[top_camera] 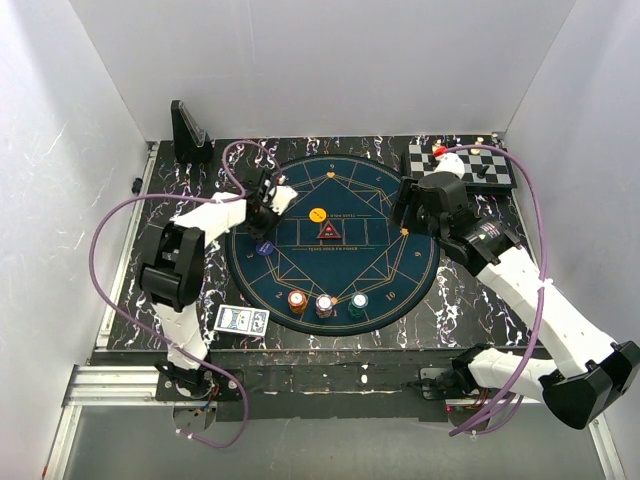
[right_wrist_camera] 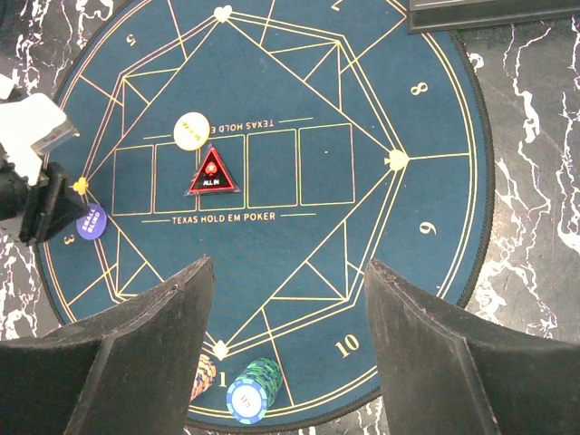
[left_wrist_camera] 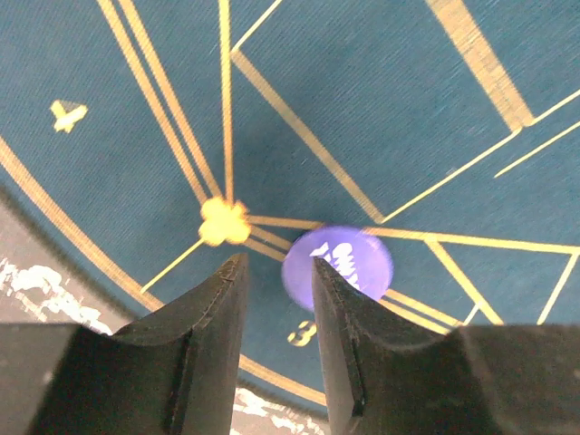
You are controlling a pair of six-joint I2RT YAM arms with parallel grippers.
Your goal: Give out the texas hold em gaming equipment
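A black bench [top_camera: 470, 300] with white veining is enclosed by plain white walls [top_camera: 350, 60]. A round dark-blue fabric mat [top_camera: 390, 265] with gold lines is laid on it. Three short chip stacks are set in a row at the mat's near edge: an orange stack [top_camera: 298, 300], a purple-and-white stack [top_camera: 326, 305] and a teal stack [top_camera: 358, 303]. One flat purple chip [left_wrist_camera: 349, 258] with white lettering lies at the mat's left side, by the numeral 3. One yellow disc [top_camera: 317, 214] lies near the centre, just beside a red-and-black triangular marker [top_camera: 327, 231]. Cards [top_camera: 232, 319] with blue-and-white patterned backs lie off the mat, on the bench at near left. The left claw [left_wrist_camera: 278, 267] is positioned over the mat just beside the purple chip, jaws slightly apart, nothing clamped. The right claw [right_wrist_camera: 288, 267] is spread wide over the mat and is empty.
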